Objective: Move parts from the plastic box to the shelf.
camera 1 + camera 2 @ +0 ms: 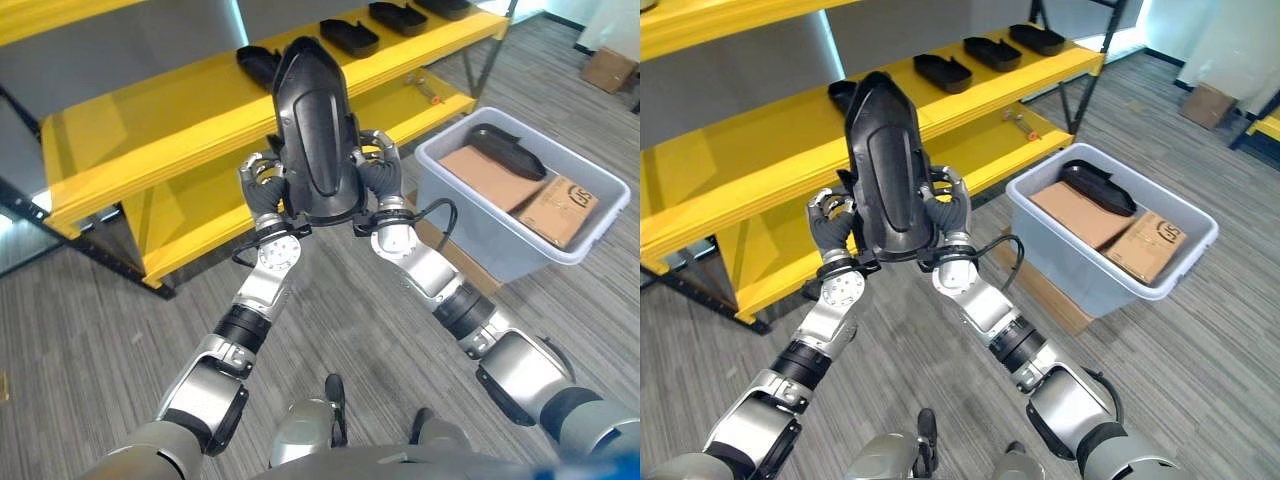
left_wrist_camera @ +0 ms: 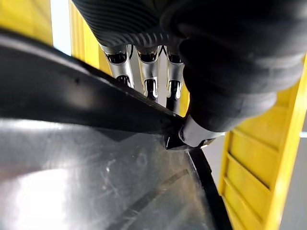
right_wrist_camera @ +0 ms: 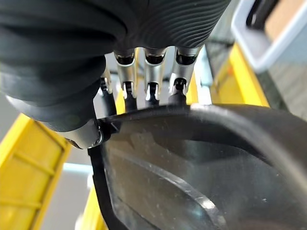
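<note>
Gripped from both sides, the black part (image 1: 312,135) is held upright at the centre of the frame, between the left hand (image 1: 262,182) and the right hand (image 1: 378,170). Each hand's fingers are curled round an edge of the moulded shell; in the wrist views the thumbs are seen clamped against its rim, fingers behind it. The part is carried in the air, clear of the floor, with its narrow end pointing up toward the yellow shelf (image 1: 150,130).

Along the shelf's upper level, toward the top of the frame, more black parts (image 1: 350,37) are already laid in a row. At the right of the frame the grey plastic box (image 1: 480,235) is seen on the floor, with one black part (image 1: 508,152) and brown cartons (image 1: 556,205) left inside.

The step in hand is judged to be the carry from box to shelf. Next, the part must be brought forward and tipped flat, so it can be set down on a free stretch of the yellow board beside the row. Both grips should be kept until the shell is supported.
</note>
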You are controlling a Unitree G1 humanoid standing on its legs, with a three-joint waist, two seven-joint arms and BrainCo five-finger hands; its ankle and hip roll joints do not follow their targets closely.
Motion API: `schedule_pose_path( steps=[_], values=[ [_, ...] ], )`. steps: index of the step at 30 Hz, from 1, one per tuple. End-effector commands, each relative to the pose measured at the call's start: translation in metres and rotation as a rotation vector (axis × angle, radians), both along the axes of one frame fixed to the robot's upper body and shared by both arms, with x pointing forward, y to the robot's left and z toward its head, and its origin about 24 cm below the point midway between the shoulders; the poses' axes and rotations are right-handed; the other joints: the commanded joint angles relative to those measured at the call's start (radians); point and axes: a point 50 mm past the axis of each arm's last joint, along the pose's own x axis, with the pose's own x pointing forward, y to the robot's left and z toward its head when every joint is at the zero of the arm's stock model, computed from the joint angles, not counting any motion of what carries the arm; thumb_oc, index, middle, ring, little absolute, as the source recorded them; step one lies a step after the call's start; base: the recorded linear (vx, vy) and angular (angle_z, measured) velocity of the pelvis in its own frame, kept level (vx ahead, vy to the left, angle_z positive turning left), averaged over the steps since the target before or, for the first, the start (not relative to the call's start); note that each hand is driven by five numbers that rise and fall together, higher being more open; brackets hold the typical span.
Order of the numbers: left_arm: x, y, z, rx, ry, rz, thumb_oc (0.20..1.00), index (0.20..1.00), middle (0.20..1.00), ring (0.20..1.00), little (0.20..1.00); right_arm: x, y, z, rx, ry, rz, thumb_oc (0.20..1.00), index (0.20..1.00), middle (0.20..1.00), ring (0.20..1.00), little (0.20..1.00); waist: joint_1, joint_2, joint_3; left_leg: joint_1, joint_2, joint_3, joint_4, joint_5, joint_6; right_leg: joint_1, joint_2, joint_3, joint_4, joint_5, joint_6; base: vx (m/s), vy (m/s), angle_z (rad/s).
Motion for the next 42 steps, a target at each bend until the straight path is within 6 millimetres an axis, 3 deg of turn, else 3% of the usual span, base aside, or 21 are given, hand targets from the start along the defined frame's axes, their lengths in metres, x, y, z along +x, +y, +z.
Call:
schedule_pose_path(
  steps=[1, 4, 12, 15, 17, 18, 19, 20, 26, 32, 34, 38, 39, 41, 42],
  values=[
    [0.002, -0.029, 0.006, 0.026, -0.017, -0.121, 0.2, 0.2, 0.2, 0.2, 0.2, -0.021, 0.032, 0.043, 0.2, -0.165, 0.237, 0.2, 0.2, 0.2, 0.2, 0.2, -0.031, -0.03, -0.065, 0.107, -0.001, -0.008, -0.098, -0.026, -0.082, -0.015, 0.103, 0.02, -0.058, 0.032, -0.023, 0.25, 0.094, 0.45],
    [-0.008, -0.027, -0.006, 0.033, 0.016, -0.13, 0.2, 0.2, 0.2, 0.2, 0.2, -0.023, 0.022, 0.027, 0.196, -0.141, 0.228, 0.2, 0.2, 0.2, 0.2, 0.2, -0.031, -0.038, -0.079, 0.085, -0.028, -0.041, -0.068, -0.044, -0.071, 0.016, 0.111, 0.069, -0.098, 0.038, -0.03, 0.22, 0.036, 0.61],
    [-0.011, -0.012, -0.013, 0.024, 0.052, -0.094, 0.2, 0.2, 0.2, 0.2, 0.2, -0.026, 0.032, 0.016, 0.178, -0.103, 0.27, 0.2, 0.2, 0.2, 0.2, 0.2, -0.002, -0.034, -0.1, 0.088, -0.062, -0.052, -0.026, -0.085, -0.059, 0.032, 0.106, 0.029, -0.091, 0.017, -0.039, 0.14, -0.012, 0.3],
    [-0.013, -0.008, -0.016, 0.008, 0.061, -0.087, 0.2, 0.2, 0.2, 0.2, 0.2, -0.026, 0.036, 0.017, 0.169, -0.093, 0.287, 0.2, 0.2, 0.2, 0.2, 0.2, 0.001, -0.036, -0.098, 0.087, -0.061, -0.004, 0.021, -0.108, -0.067, 0.048, 0.097, -0.001, -0.115, 0.025, -0.041, 0.1, 0.004, 0.21],
    [-0.011, -0.01, -0.016, 0.002, 0.062, -0.094, 0.2, 0.2, 0.2, 0.2, 0.2, -0.025, 0.037, 0.018, 0.165, -0.092, 0.28, 0.2, 0.2, 0.2, 0.2, 0.2, -0.009, -0.04, -0.091, 0.083, -0.031, 0.065, 0.054, -0.116, -0.075, 0.05, 0.083, -0.033, -0.115, 0.029, -0.04, 0.03, 0.013, 0.51],
    [-0.01, -0.014, -0.016, 0.001, 0.06, -0.112, 0.2, 0.2, 0.2, 0.2, 0.2, -0.024, 0.036, 0.02, 0.159, -0.095, 0.264, 0.2, 0.2, 0.2, 0.2, 0.2, -0.027, -0.045, -0.087, 0.092, 0.02, 0.16, 0.074, -0.118, -0.083, 0.053, 0.072, -0.069, -0.114, 0.028, -0.042, 0.06, 0.032, 0.81],
    [-0.009, -0.015, -0.016, 0.0, 0.06, -0.116, 0.2, 0.2, 0.2, 0.2, 0.2, -0.023, 0.036, 0.02, 0.157, -0.096, 0.26, 0.2, 0.2, 0.2, 0.2, 0.2, -0.032, -0.045, -0.087, 0.101, 0.033, 0.173, 0.079, -0.132, -0.092, 0.063, 0.07, -0.074, -0.116, 0.019, -0.036, 0.04, 0.053, 1.12],
    [-0.009, -0.018, -0.017, -0.005, 0.056, -0.123, 0.2, 0.2, 0.2, 0.2, 0.2, -0.023, 0.036, 0.023, 0.15, -0.101, 0.256, 0.2, 0.2, 0.2, 0.2, 0.2, -0.045, -0.049, -0.08, 0.101, 0.074, 0.227, 0.1, -0.126, -0.103, 0.066, 0.059, -0.096, -0.114, 0.02, -0.038, 0.04, 0.061, 0.92],
    [-0.011, -0.014, -0.02, -0.014, 0.046, -0.115, 0.2, 0.2, 0.2, 0.2, 0.2, -0.021, 0.039, 0.028, 0.141, -0.114, 0.262, 0.2, 0.2, 0.2, 0.2, 0.2, -0.029, -0.047, -0.066, 0.108, 0.132, 0.211, 0.108, -0.114, -0.119, 0.058, 0.039, -0.137, -0.072, 0.002, -0.051, 0.02, 0.072, 0.55],
    [-0.014, -0.017, -0.025, -0.028, 0.064, -0.122, 0.2, 0.2, 0.2, 0.2, 0.2, -0.021, 0.045, 0.028, 0.117, -0.095, 0.257, 0.2, 0.2, 0.2, 0.2, 0.2, -0.02, -0.033, -0.078, 0.126, 0.264, 0.185, 0.044, 0.042, -0.181, 0.07, 0.015, -0.165, -0.022, -0.036, -0.062, 0.11, 0.207, 0.09],
    [-0.015, -0.021, -0.027, -0.036, 0.075, -0.146, 0.2, 0.2, 0.2, 0.2, 0.2, -0.022, 0.046, 0.025, 0.111, -0.085, 0.238, 0.2, 0.2, 0.2, 0.2, 0.2, -0.025, -0.026, -0.076, 0.125, 0.309, 0.198, 0.014, 0.116, -0.203, 0.076, 0.007, -0.183, 0.004, -0.051, -0.063, 0.16, 0.32, 0.18],
    [-0.015, -0.029, -0.029, -0.038, 0.078, -0.172, 0.2, 0.2, 0.2, 0.2, 0.2, -0.024, 0.045, 0.023, 0.105, -0.087, 0.219, 0.2, 0.2, 0.2, 0.2, 0.2, -0.034, -0.019, -0.069, 0.113, 0.326, 0.213, -0.013, 0.163, -0.212, 0.087, -0.003, -0.198, 0.033, -0.067, -0.061, 0.14, 0.264, 0.22],
    [-0.015, -0.029, -0.029, -0.036, 0.08, -0.172, 0.2, 0.2, 0.2, 0.2, 0.2, -0.024, 0.045, 0.022, 0.103, -0.086, 0.221, 0.2, 0.2, 0.2, 0.2, 0.2, -0.03, -0.015, -0.065, 0.103, 0.314, 0.196, -0.011, 0.143, -0.202, 0.083, -0.008, -0.193, 0.065, -0.086, -0.062, 0.18, 0.369, 0.67],
    [-0.013, -0.029, -0.03, -0.024, 0.085, -0.173, 0.2, 0.2, 0.2, 0.2, 0.2, -0.022, 0.046, 0.021, 0.102, -0.084, 0.223, 0.2, 0.2, 0.2, 0.2, 0.2, -0.017, -0.014, -0.06, 0.103, 0.261, 0.153, 0.004, 0.049, -0.164, 0.068, -0.032, -0.177, 0.139, -0.12, -0.058, 0.22, 0.472, 0.38],
    [-0.012, -0.03, -0.03, -0.024, 0.083, -0.178, 0.2, 0.2, 0.2, 0.2, 0.2, -0.022, 0.047, 0.021, 0.101, -0.085, 0.219, 0.2, 0.2, 0.2, 0.2, 0.2, -0.018, -0.013, -0.06, 0.109, 0.251, 0.156, 0.003, 0.037, -0.158, 0.066, -0.033, -0.178, 0.146, -0.123, -0.056, 0.17, 0.357, 0.06]
  ],
)
